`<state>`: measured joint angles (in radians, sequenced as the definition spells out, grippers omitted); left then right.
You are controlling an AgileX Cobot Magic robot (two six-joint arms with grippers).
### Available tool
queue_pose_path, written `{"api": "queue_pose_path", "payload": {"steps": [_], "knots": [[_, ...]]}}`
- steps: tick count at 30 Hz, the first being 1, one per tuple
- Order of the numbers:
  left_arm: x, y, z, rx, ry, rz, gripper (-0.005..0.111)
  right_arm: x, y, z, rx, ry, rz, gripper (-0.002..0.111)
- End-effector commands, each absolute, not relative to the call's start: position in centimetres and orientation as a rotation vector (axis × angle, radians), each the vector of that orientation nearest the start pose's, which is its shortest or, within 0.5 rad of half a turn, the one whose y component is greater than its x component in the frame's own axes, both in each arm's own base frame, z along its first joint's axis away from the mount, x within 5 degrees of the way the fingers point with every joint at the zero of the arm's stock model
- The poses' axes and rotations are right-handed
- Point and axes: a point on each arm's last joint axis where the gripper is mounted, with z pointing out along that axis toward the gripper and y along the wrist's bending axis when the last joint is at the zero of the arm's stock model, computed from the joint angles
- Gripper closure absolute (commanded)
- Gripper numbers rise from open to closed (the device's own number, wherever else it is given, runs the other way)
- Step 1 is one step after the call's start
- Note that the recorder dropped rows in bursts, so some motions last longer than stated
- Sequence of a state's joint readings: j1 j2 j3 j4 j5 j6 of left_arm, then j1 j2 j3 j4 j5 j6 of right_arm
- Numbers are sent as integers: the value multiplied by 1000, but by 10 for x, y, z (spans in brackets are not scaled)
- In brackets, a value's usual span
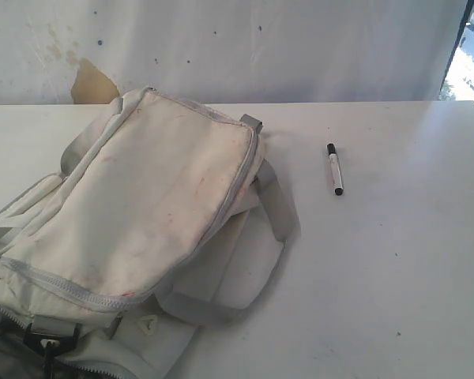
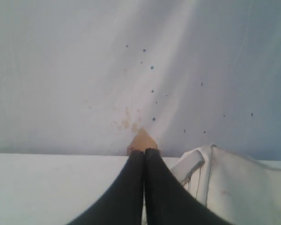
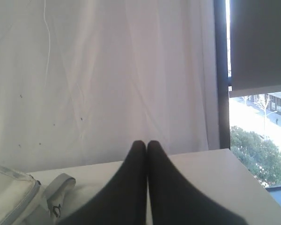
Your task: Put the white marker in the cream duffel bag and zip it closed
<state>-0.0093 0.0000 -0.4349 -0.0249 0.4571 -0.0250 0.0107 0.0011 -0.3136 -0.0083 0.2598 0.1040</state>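
Observation:
The cream duffel bag (image 1: 142,213) lies slumped on the left half of the white table, its grey zipper running round the top panel and grey straps trailing to its right. The white marker (image 1: 335,169), with black cap and black end, lies alone on the table to the right of the bag. Neither gripper shows in the exterior view. My left gripper (image 2: 144,151) is shut with nothing in it, and a corner of the bag (image 2: 239,187) shows beside it. My right gripper (image 3: 146,142) is shut and empty, with the bag's edge and a strap (image 3: 18,197) off to one side.
The white table (image 1: 395,276) runs to a stained white curtain (image 1: 221,47) along its far edge. A window (image 3: 257,136) shows past the curtain at the table's right end. A black buckle (image 1: 47,339) sits at the bag's near end.

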Motion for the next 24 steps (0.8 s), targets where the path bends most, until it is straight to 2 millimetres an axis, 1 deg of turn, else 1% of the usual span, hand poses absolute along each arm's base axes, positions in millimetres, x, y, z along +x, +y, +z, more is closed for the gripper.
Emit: {"api": "queue_pose_path", "payload": {"steps": [1,3,6,9,12,14,16,18,20,21,24], "knots": [[9,-2,310,-22,1613,-73,107,35,0,299,64,1528,79,108],[6,-2,306,-20,1685,-73,107,42,0,300,67,1588,77,108],[5,-2,304,-29,1715,-81,107,53,0,300,72,1689,73,108],[5,-2,300,-81,1763,-124,107,65,0,300,75,1763,72,108],[13,-3,296,-87,1852,-125,107,77,0,300,72,1829,65,108],[20,-3,295,-91,1894,-127,105,84,1,301,47,1862,45,107],[28,-3,294,-94,1937,-126,97,92,1,301,49,1899,51,101],[36,-4,293,-99,1980,-134,87,99,2,301,57,1936,66,91],[45,-4,292,-104,2019,-141,74,106,4,301,64,1973,94,81],[54,-4,292,-108,2043,-140,60,113,7,301,84,2004,145,70],[67,-4,292,-113,2060,-138,45,123,13,301,122,2069,241,62]]}}
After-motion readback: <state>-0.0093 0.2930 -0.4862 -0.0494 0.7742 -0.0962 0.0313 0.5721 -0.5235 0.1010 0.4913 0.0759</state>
